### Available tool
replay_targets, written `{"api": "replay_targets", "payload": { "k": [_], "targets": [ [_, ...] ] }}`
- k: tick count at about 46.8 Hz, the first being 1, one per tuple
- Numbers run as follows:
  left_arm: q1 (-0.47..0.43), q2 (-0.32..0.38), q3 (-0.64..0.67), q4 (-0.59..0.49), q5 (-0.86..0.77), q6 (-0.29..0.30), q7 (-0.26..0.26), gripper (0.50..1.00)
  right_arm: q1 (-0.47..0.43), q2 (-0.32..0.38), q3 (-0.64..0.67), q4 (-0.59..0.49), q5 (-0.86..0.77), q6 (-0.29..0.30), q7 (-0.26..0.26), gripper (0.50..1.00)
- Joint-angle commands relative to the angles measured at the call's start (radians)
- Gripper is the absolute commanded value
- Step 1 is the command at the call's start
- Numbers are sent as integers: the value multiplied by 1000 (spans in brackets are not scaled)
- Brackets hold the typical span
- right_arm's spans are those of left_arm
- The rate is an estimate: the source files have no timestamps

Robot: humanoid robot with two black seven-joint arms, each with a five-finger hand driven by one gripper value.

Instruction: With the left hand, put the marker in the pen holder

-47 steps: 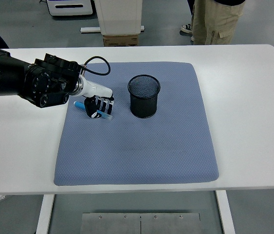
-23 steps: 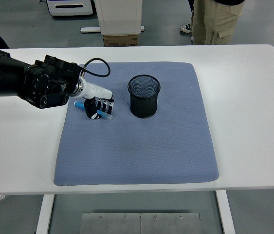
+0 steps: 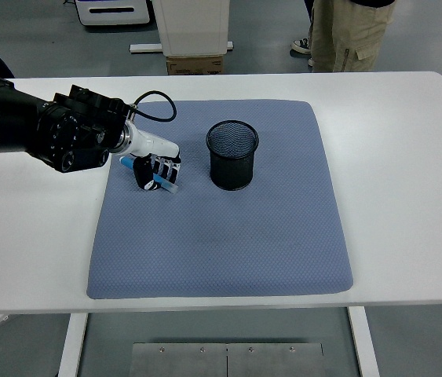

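Note:
A blue marker (image 3: 129, 166) lies in my left hand (image 3: 156, 173) at the left part of the blue-grey mat (image 3: 221, 228). The fingers are curled around its middle, and both ends stick out, one toward the mat's left edge and one toward the front right. The marker appears slightly raised off the mat. A black mesh pen holder (image 3: 232, 154) stands upright on the mat, to the right of the hand and apart from it. My right arm is out of view.
The mat covers the middle of the white table (image 3: 409, 173). A black cable (image 3: 154, 106) loops from my left wrist over the mat's back left corner. A person in tan trousers (image 3: 350, 35) stands beyond the far edge, beside a cardboard box (image 3: 195, 63).
My left hand with the marker has risen a little and drawn slightly toward the back left. The pen holder has not moved.

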Motion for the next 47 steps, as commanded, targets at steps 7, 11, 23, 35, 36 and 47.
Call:
{"api": "replay_targets", "payload": {
  "k": [7,11,23,35,36,47],
  "targets": [
    [-17,6,-1,2,0,-3,-3,500,0,0,0,0,0,0,0,1000],
    [-25,11,-1,2,-2,-6,-6,500,0,0,0,0,0,0,0,1000],
    [-74,31,-2,2,-6,-34,-15,500,0,0,0,0,0,0,0,1000],
    [-129,43,-17,6,-16,-55,-16,500,0,0,0,0,0,0,0,1000],
    [-132,43,-22,9,-16,-58,-16,500,0,0,0,0,0,0,0,1000],
    [-176,43,-79,14,-16,-95,-15,500,0,0,0,0,0,0,0,1000]
  ]
}}
